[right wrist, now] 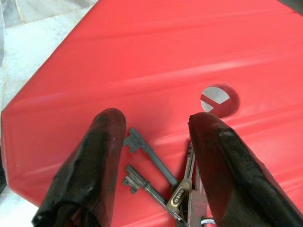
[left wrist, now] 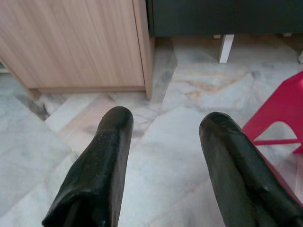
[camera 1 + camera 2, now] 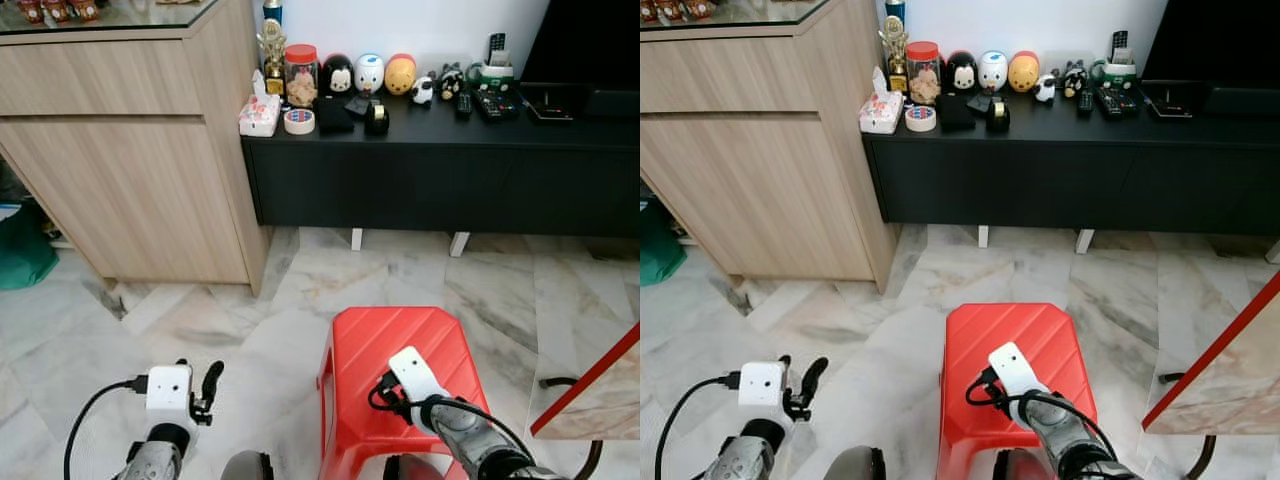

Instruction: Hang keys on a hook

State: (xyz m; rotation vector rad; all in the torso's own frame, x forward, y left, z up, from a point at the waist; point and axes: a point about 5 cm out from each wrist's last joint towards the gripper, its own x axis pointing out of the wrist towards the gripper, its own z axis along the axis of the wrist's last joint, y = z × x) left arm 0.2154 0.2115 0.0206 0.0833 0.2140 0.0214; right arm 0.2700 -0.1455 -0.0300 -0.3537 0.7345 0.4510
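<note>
A bunch of dark old-style keys (image 1: 158, 182) lies on the seat of a red plastic stool (image 3: 395, 355). My right gripper (image 1: 154, 127) hovers just above them, open, its two black fingers (image 1: 102, 156) either side of the keys without touching them. In the eye views the right wrist (image 3: 420, 385) is over the stool's near edge. My left gripper (image 2: 165, 120) is open and empty, low over the marble floor to the left of the stool, with its wrist (image 3: 170, 390) at the bottom left.
A low black TV cabinet (image 3: 440, 160) carries jars, toy figures, tape and remotes. A tall light wood cabinet (image 3: 130, 140) stands at the left. A red-edged table corner (image 3: 590, 390) juts in at the right. Marble floor (image 3: 200, 320) lies between.
</note>
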